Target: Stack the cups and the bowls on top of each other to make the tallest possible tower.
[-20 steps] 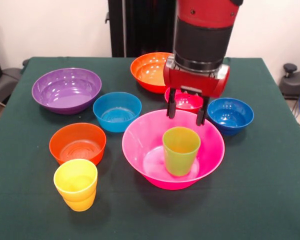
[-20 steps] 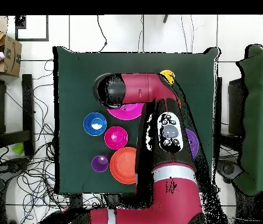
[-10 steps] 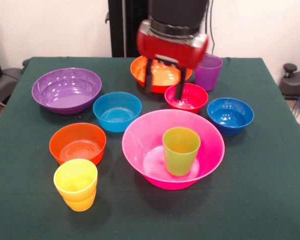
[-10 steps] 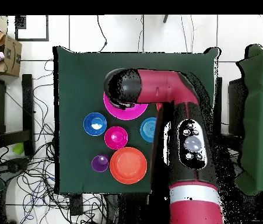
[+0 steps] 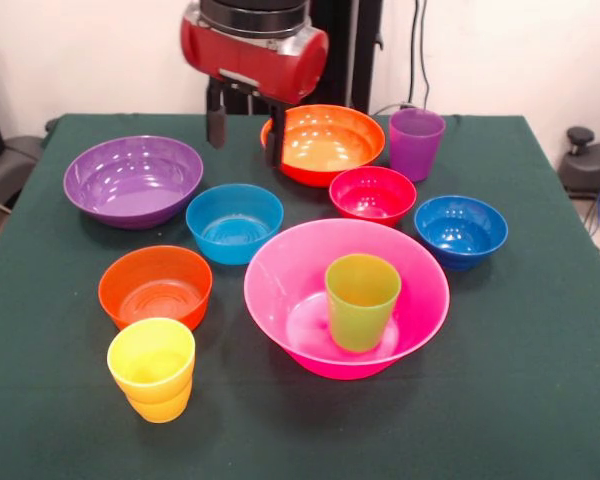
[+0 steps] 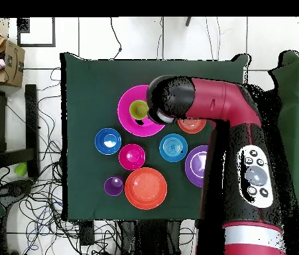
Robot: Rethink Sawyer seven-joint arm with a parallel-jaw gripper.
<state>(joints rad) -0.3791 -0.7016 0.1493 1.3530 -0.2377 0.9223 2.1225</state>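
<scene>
The lime green cup point(image 5: 361, 300) stands upright inside the big pink bowl point(image 5: 272, 290) at the front middle; the overhead view shows both, cup point(image 6: 138, 109) and bowl point(image 6: 126, 127). My gripper point(image 5: 245, 133) hangs open and empty high above the table, by the left edge of the big pink bowl. The yellow cup point(image 5: 152, 368) stands at the front left, the purple cup point(image 5: 416, 142) at the back right. The small orange bowl point(image 5: 155, 286), light blue bowl point(image 5: 234, 222), red bowl point(image 5: 372, 194) and dark blue bowl point(image 5: 460, 230) stand singly around the pink one.
The green table point(image 5: 520, 380) carries all the pieces. In the overhead view my arm point(image 6: 244, 159) covers the table's right part and hides the yellow cup. A cardboard box point(image 6: 9, 63) sits off the table.
My gripper has risen from over the pink bowl and swung to the left in the front view. The lime green cup stays in the pink bowl.
</scene>
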